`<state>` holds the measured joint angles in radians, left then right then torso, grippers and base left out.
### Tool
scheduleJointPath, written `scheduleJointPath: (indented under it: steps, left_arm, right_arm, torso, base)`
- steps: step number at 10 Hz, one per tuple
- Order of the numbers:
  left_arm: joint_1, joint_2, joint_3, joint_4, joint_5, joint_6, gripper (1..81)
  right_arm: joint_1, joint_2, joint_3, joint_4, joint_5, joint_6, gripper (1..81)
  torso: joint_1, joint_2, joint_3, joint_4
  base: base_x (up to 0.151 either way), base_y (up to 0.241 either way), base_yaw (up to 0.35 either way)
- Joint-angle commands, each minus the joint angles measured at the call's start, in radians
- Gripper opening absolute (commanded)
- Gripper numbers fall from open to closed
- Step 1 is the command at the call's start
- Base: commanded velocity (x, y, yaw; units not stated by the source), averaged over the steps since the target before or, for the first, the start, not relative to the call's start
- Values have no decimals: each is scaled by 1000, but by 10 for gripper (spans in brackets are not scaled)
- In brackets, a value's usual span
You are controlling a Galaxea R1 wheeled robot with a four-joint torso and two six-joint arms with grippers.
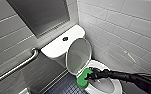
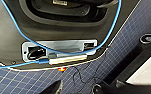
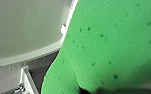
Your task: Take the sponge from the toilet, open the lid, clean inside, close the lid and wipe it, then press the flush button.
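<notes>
The white toilet (image 1: 108,86) stands in the corner with its lid (image 1: 78,56) raised against the tank (image 1: 58,45). The dark flush button (image 1: 65,38) sits in the middle of the tank top. My right gripper (image 1: 90,75) comes in from the right and is shut on the bright green sponge (image 1: 84,79), which sits at the bowl's left rim, just below the raised lid. In the right wrist view the sponge (image 3: 111,47) looms large beside the white lid (image 3: 26,30). My left gripper (image 2: 76,90) hangs open over the dark blue floor tiles beside my base.
A steel grab bar (image 1: 16,67) runs along the left wall. White tiled walls (image 1: 123,30) close in the corner behind and to the right of the toilet. A grey panel (image 1: 38,15) hangs above the tank. A round floor drain (image 2: 147,38) lies near my base.
</notes>
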<state>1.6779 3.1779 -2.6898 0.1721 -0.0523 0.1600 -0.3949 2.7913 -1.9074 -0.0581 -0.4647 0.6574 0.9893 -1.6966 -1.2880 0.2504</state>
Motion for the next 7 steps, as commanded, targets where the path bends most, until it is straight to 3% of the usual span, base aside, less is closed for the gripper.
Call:
scheduleJointPath:
  steps: [1,3,4,5,7]
  left_arm:
    - [52,38,4,7,98,6,811]
    - [52,38,4,6,98,4,811]
    - [52,37,4,6,98,4,811]
    - [52,38,4,6,98,4,811]
    - [52,36,4,7,98,6,811]
  right_arm:
    - [135,102,-71,3,-29,8,10]
    - [84,81,-10,0,-9,10,10]
    - [40,46,57,-35,13,10,10]
    - [-9,-2,119,-71,110,13,10]
    - [-52,-74,200,-74,175,13,10]
  torso:
    - [0,0,0,0]
    - [0,0,0,0]
    - [0,0,0,0]
    - [0,0,0,0]
    - [0,0,0,0]
  base:
    - [0,0,0]
    - [0,0,0]
    - [0,0,0]
    - [0,0,0]
    - [0,0,0]
